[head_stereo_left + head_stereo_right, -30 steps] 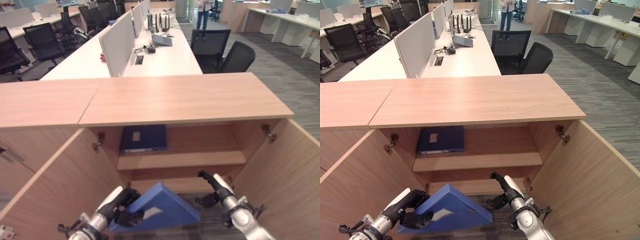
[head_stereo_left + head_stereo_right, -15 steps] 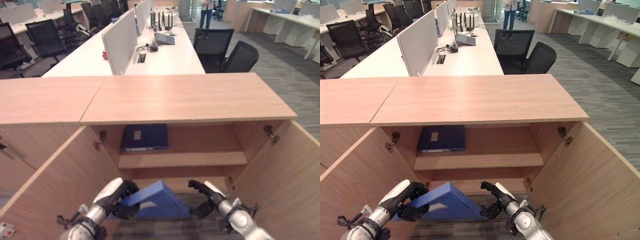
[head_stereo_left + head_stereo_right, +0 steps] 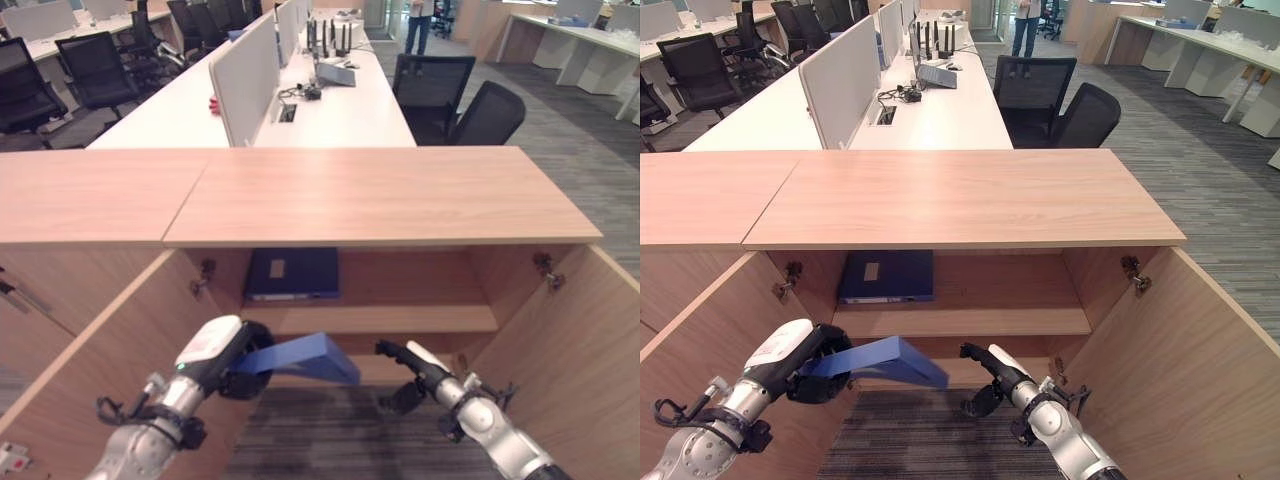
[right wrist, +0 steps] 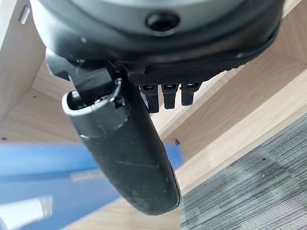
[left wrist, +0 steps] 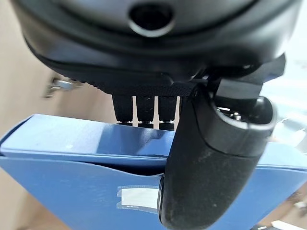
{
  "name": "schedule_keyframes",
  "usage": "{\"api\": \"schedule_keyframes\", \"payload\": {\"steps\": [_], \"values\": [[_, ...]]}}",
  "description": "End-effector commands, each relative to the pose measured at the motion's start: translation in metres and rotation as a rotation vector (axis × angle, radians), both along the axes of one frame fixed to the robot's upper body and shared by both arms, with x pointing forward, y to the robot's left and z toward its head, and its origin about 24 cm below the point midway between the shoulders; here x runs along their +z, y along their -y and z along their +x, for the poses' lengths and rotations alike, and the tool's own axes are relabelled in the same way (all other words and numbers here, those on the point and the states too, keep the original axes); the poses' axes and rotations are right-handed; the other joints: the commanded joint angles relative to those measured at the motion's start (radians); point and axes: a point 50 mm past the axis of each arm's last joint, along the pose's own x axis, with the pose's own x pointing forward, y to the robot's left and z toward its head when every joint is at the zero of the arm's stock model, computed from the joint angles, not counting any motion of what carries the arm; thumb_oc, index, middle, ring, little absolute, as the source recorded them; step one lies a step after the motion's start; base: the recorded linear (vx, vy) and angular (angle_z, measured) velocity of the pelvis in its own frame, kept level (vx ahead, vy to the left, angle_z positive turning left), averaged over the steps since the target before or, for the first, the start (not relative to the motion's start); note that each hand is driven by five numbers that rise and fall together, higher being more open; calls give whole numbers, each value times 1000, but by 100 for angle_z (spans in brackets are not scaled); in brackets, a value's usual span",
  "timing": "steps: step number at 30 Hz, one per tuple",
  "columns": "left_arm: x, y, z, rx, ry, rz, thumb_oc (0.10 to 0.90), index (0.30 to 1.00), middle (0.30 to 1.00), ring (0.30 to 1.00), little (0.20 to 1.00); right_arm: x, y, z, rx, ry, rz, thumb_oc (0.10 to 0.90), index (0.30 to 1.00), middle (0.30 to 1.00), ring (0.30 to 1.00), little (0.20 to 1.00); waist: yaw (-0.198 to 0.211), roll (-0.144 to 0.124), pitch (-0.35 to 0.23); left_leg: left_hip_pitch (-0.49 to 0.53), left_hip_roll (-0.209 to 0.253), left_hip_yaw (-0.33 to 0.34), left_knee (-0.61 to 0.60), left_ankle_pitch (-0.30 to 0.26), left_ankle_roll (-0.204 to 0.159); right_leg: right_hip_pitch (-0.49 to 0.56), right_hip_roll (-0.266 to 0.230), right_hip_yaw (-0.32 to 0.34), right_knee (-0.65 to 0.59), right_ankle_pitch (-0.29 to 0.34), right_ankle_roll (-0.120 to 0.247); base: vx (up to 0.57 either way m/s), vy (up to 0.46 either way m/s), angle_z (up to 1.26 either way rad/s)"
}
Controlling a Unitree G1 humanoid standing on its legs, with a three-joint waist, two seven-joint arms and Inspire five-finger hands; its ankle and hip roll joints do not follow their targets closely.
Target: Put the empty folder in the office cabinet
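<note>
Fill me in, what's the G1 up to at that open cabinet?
The left hand is clamped on a light blue folder, holding it roughly level in front of the open light-wood cabinet, aimed at the space under its middle shelf. The right hand hovers beside the folder's free end, fingers relaxed, gripping nothing. A dark blue binder lies flat on that shelf.

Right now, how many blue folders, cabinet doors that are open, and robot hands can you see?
Blue folders: 2, one held folder in the left hand, one shelf folder lying on the cabinet's upper shelf.
Open cabinet doors: 2, left door and right door.
Robot hands: 2, the left hand and the right hand.
Total: 6.
</note>
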Motion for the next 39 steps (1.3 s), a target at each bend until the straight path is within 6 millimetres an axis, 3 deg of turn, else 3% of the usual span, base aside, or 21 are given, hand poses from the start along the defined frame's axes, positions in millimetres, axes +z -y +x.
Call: {"api": "schedule_keyframes", "payload": {"steps": [1,5,10,14,22,30,37,38,39], "values": [[64,25,22,-126,353,-131,400,300,300,300,300,47,-36,34,120,227,121,800,900,900,900,900,-9,-34,-27,10,-23,-29,-6,-84,15,40,-22,-29,9,-86,41,0,0,0],[67,36,25,-168,351,-225,400,300,300,300,300,48,-40,35,121,231,139,800,900,900,900,900,-13,-35,-29,11,-22,-30,-6,-84,16,41,-22,-28,9,-85,41,0,0,0],[65,56,27,-254,252,-504,400,300,300,300,300,58,-50,46,112,282,154,800,900,900,900,900,-15,-32,-33,13,-22,-32,-6,-86,19,44,-23,-27,9,-84,40,0,0,0],[66,62,28,-286,218,-573,400,300,300,300,300,62,-52,52,99,308,155,800,900,900,900,900,-14,-31,-33,14,-22,-32,-6,-86,20,44,-23,-26,9,-84,39,0,0,0],[66,80,29,-399,51,-843,400,300,300,300,300,85,-68,73,96,407,184,800,900,900,900,900,-11,-28,-34,18,-22,-36,-6,-86,21,54,-22,-26,9,-83,36,0,0,0],[64,100,30,-490,-87,-1039,400,300,300,300,300,78,-90,72,111,344,260,800,900,900,900,900,-15,-29,-32,21,-22,-34,-6,-87,22,58,-22,-22,9,-83,34,0,0,0],[68,113,31,-569,-143,-1097,400,300,300,300,300,75,-116,68,204,302,289,800,900,900,900,900,-18,-31,-32,21,-22,-33,-6,-87,22,57,-19,-17,9,-85,34,0,0,0],[68,113,31,-569,-143,-1097,400,300,300,300,300,75,-117,68,204,302,290,546,519,519,519,519,-18,-31,-32,21,-22,-33,-6,-87,22,57,-19,-17,9,-85,34,0,0,0],[69,113,32,-581,-148,-1097,400,300,300,300,300,70,-123,63,225,226,358,400,300,300,300,300,-15,-34,-31,20,-22,-34,-6,-85,20,58,-20,-17,9,-84,34,0,0,0]]}}
